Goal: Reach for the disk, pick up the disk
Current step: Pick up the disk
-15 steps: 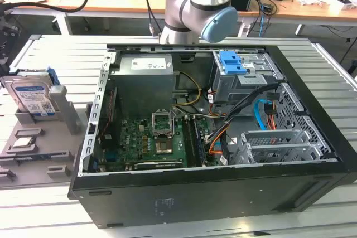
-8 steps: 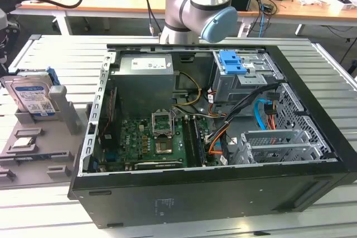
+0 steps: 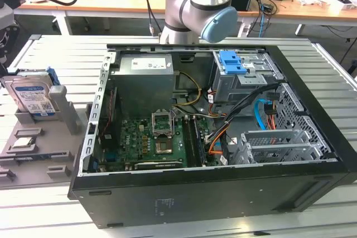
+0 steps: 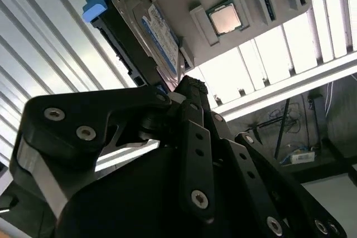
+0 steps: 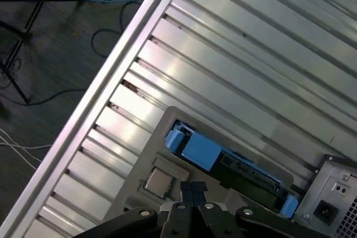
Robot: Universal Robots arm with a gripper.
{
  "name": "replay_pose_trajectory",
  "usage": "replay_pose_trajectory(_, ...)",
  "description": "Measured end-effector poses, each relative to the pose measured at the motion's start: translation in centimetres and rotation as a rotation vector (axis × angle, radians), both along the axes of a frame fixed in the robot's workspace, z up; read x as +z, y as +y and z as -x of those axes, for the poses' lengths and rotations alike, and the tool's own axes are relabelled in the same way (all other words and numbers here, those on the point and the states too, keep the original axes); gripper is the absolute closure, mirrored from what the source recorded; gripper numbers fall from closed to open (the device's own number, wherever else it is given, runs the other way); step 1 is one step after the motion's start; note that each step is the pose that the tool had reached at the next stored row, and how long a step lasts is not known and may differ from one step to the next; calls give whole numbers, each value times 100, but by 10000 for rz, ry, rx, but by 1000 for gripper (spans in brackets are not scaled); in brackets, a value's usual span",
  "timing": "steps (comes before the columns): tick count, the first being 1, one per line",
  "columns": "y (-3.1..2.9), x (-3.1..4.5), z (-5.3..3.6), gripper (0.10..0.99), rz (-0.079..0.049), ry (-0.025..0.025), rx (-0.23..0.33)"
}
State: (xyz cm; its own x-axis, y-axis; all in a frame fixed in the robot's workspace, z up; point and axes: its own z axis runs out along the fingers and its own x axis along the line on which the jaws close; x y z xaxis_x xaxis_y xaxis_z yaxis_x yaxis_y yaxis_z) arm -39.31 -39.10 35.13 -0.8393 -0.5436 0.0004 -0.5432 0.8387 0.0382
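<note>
Standing on edge, long axis seemingly level, the disk (image 3: 33, 97) sits near the claw (image 5: 192, 189), fingers pressed together.

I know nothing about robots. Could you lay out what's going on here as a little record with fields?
Disk: disk, a silver hard drive with a blue side frame, standing on edge in a grey holder at the exterior view's left
Gripper: gripper shut, holding nothing, apart from the disk in both wrist views
Nearby: open computer case on the slatted metal table; processor chip lying in the holder
Progress: disk not yet picked up
</note>
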Motion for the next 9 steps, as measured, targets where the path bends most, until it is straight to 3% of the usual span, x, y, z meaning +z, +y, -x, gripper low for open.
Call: replay_pose_trajectory(9, 0, 0, 0, 980, 0, 0, 1753)
